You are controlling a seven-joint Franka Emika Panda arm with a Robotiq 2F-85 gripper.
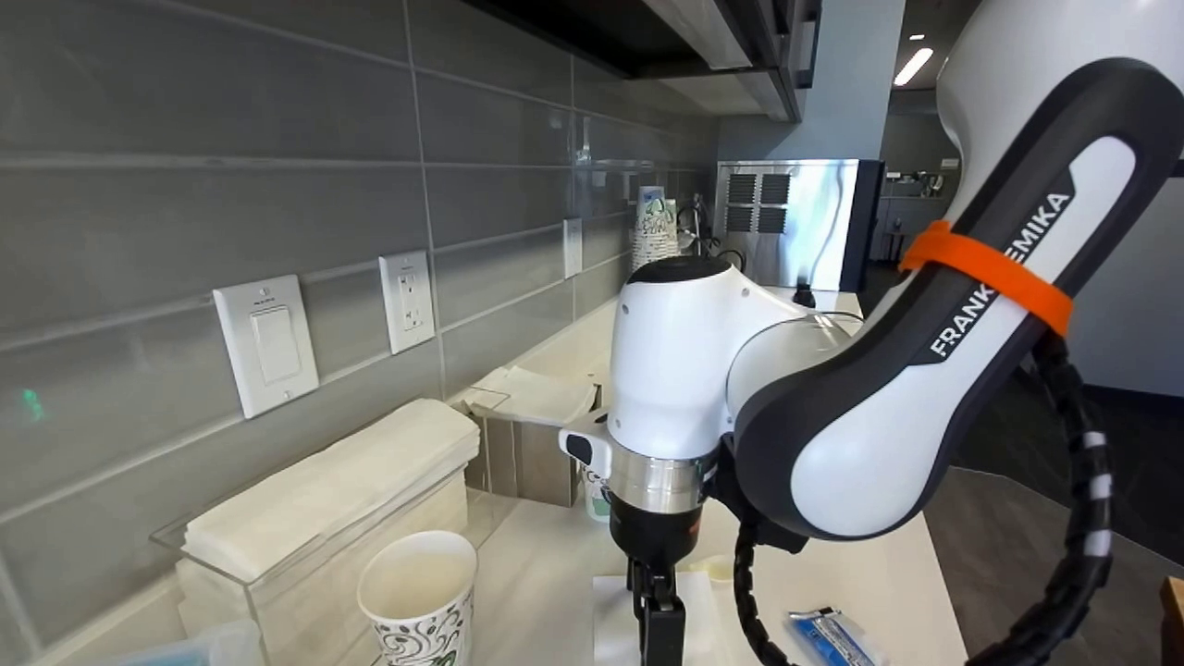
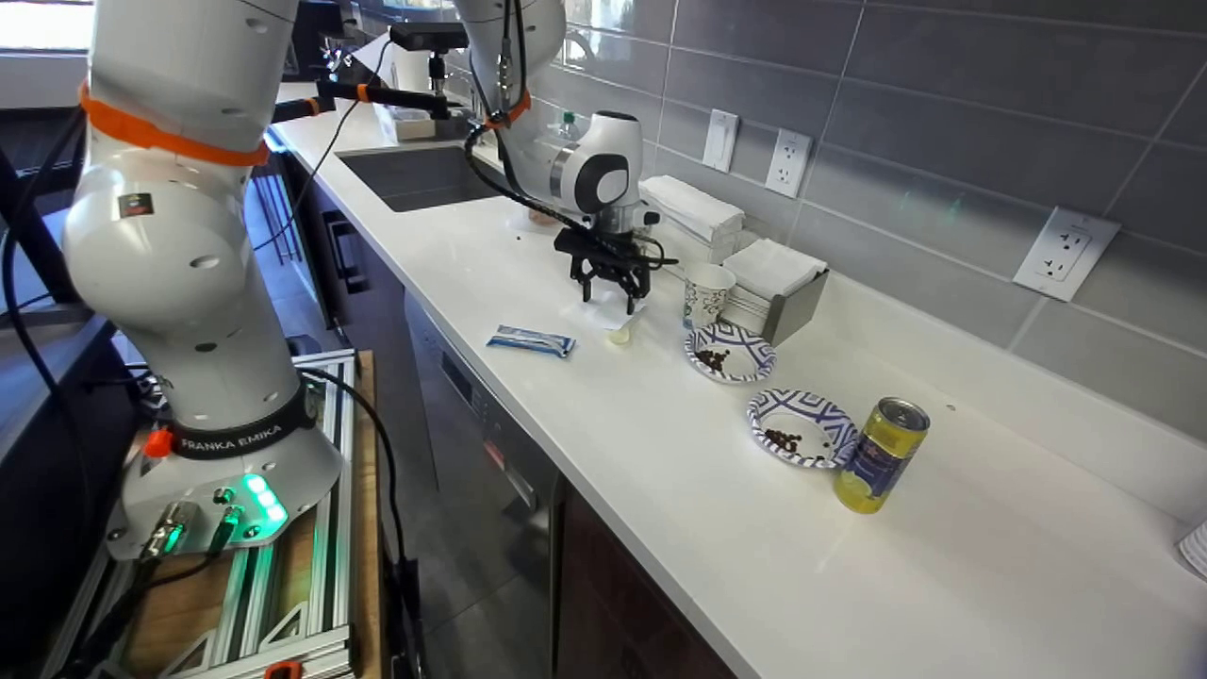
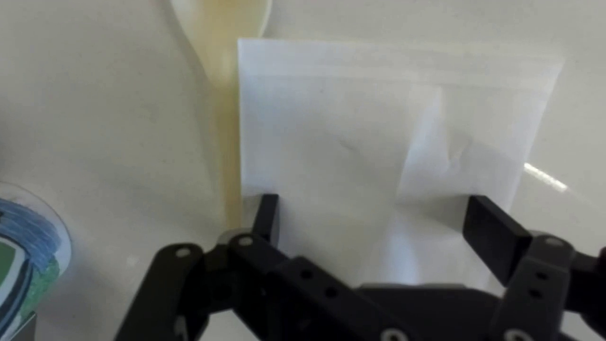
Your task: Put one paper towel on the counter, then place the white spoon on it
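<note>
End effector (image 3: pixel 373 203) stood spread over the paper towel (image 3: pixel 326 132), spoon (image 3: pixel 228 118) along the towel's edge; closing there probably risked bunching the towel, both fingertips (image 3: pixel 268 215) appearing inside its outline.

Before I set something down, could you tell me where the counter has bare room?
In an exterior view, bare counter lies between the bar, the bowls and the can; more lies right of the can, up to the wall. It is crowded around the gripper, with towel, spoon, cups and paper stacks nearby.
</note>
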